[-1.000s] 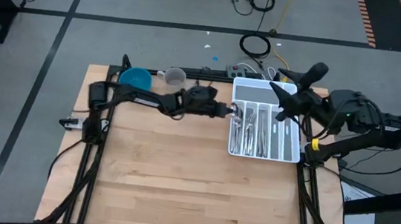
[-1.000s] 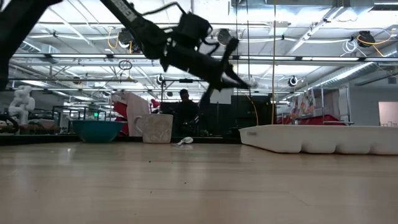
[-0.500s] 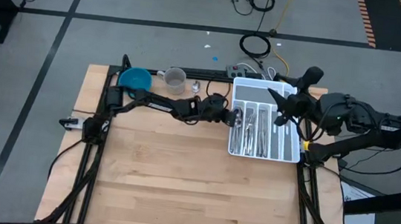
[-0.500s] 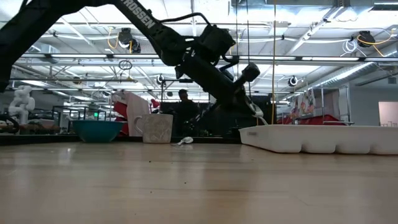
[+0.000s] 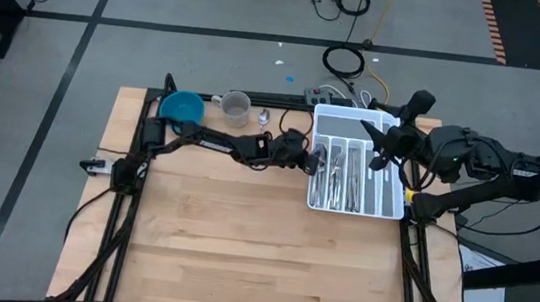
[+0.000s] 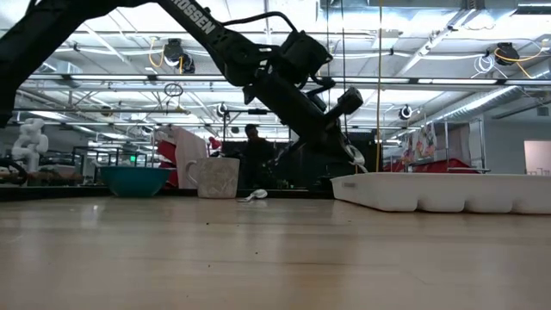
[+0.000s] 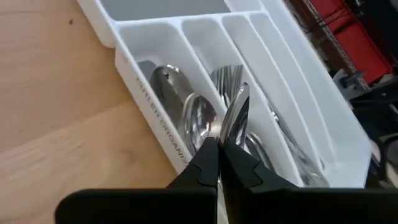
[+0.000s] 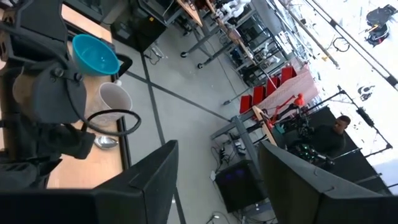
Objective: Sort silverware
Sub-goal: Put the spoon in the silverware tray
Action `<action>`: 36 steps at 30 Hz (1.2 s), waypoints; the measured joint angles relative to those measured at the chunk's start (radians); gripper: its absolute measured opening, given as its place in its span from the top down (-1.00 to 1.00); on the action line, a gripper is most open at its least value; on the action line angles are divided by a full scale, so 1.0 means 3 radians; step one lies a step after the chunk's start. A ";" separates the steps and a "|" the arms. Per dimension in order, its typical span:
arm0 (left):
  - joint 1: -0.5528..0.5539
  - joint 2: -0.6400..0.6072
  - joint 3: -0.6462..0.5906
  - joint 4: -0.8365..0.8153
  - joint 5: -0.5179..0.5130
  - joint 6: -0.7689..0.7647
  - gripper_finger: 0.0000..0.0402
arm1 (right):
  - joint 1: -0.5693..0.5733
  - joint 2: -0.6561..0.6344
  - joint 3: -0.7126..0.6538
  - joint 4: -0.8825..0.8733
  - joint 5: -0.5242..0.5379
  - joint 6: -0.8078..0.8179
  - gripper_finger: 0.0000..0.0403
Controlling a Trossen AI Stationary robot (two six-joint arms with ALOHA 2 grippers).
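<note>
Reaching from the left side of the high view, the left gripper sits at the left edge of the white compartmented tray, over its leftmost slot. In the left wrist view the fingers are pinched together on a spoon: neck clamped between the tips, the bowl of the spoon sticking out past them, tilted over the divider between the first two long slots. More spoons lie in the slot below it, and other silverware fills the middle slots in the high view. Low view shows the left gripper angled down, its tip just above the tray's near rim at centre right.

Right gripper hovers over the tray's upper right corner, jaws spread apart, nothing between them.

Blue bowl, a grey cup and one loose spoon sit along the table's top edge, left of the tray.
</note>
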 joint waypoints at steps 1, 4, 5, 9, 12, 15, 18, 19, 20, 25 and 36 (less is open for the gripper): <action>-0.0009 0.0000 0.0000 -0.0008 -0.0036 0.0008 0.99 | 0.0000 0.0000 0.0000 -0.0005 -0.0002 0.0024 -0.04; -0.0033 -0.0001 0.0000 0.0008 -0.0112 0.0087 0.99 | 0.0000 0.0000 0.0000 -0.0017 -0.0002 0.0061 -0.04; -0.0035 0.0011 0.0000 0.0012 -0.0124 0.0089 0.99 | 0.0000 0.0000 0.0000 -0.0018 -0.0002 0.0064 -0.04; -0.0038 0.0162 0.0011 0.0217 -0.0022 0.0032 0.99 | 0.0016 0.0001 0.0000 -0.0024 -0.0003 0.0089 -0.04; -0.0035 0.0237 0.0037 0.0226 0.0001 -0.0105 0.99 | 0.0047 0.0000 0.0000 -0.0030 -0.0002 0.0098 -0.04; -0.0035 0.0235 0.0037 0.0229 0.0003 -0.0069 0.98 | 0.0088 0.0000 0.0000 -0.0030 -0.0002 0.0097 -0.04; -0.0020 0.0236 0.0036 0.0227 0.0033 0.0024 0.90 | 0.0113 0.0000 0.0000 -0.0031 -0.0002 0.0097 -0.04; -0.0013 0.0238 0.0034 0.0216 0.0064 0.0033 0.85 | 0.0122 0.0000 0.0000 -0.0032 -0.0002 0.0097 -0.04; -0.0004 0.0239 0.0033 0.0213 0.0105 0.0035 0.80 | 0.0125 0.0000 0.0000 -0.0032 -0.0002 0.0097 -0.04; 0.0009 0.0237 0.0034 0.0198 0.0182 0.0053 0.55 | 0.0125 0.0000 0.0000 -0.0034 -0.0002 0.0094 -0.04; 0.0062 0.0123 0.0229 -0.0036 0.0287 0.0180 0.27 | 0.0125 0.0000 0.0000 -0.0037 -0.0002 0.0088 -0.04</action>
